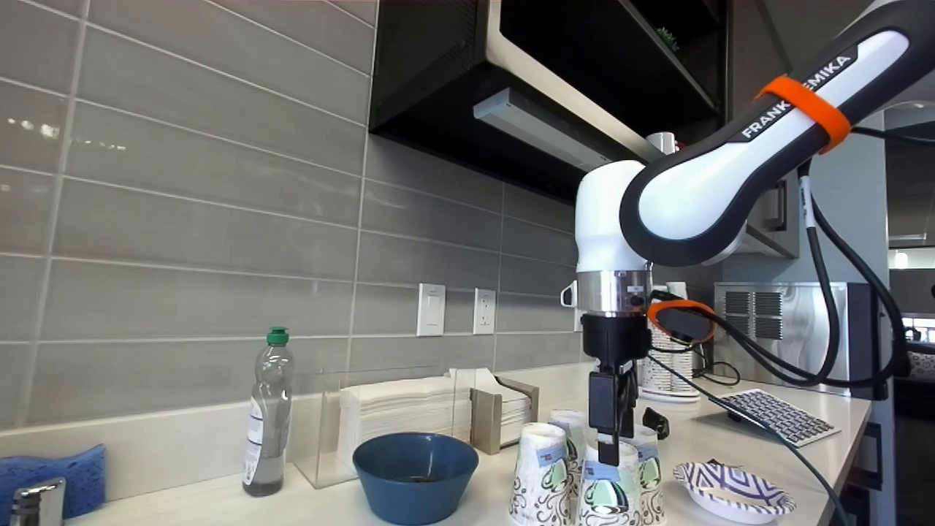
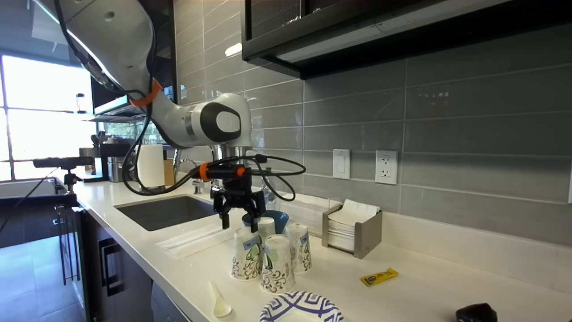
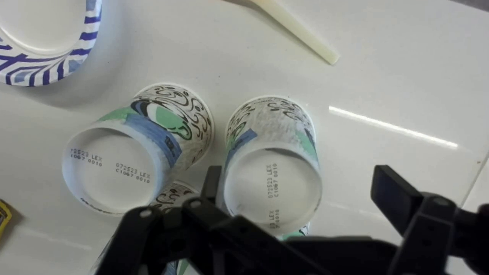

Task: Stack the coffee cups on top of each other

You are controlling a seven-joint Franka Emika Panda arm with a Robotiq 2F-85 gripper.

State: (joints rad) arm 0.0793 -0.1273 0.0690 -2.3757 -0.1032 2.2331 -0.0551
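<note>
Several white paper coffee cups with green-blue patterns stand upside down in a tight cluster on the counter. In an exterior view they show as a left cup (image 2: 246, 259), a front cup (image 2: 278, 273), a right cup (image 2: 300, 250) and a back cup (image 2: 267, 226). My gripper (image 2: 240, 222) is open just above the left cup, its fingertips about level with the cup's base. In the wrist view my gripper (image 3: 304, 191) has one cup (image 3: 271, 183) between its fingers, close to the left finger; contact cannot be told. Another cup (image 3: 110, 172) stands to the left; others are partly hidden by the gripper.
A blue bowl (image 1: 415, 482) stands beside the cups, with a clear bottle (image 1: 269, 416) farther along. A patterned dish (image 2: 299, 308) and white spoon (image 2: 219, 302) lie near the front edge. A metal napkin holder (image 2: 368, 235) and yellow packet (image 2: 379, 277) are toward the wall side.
</note>
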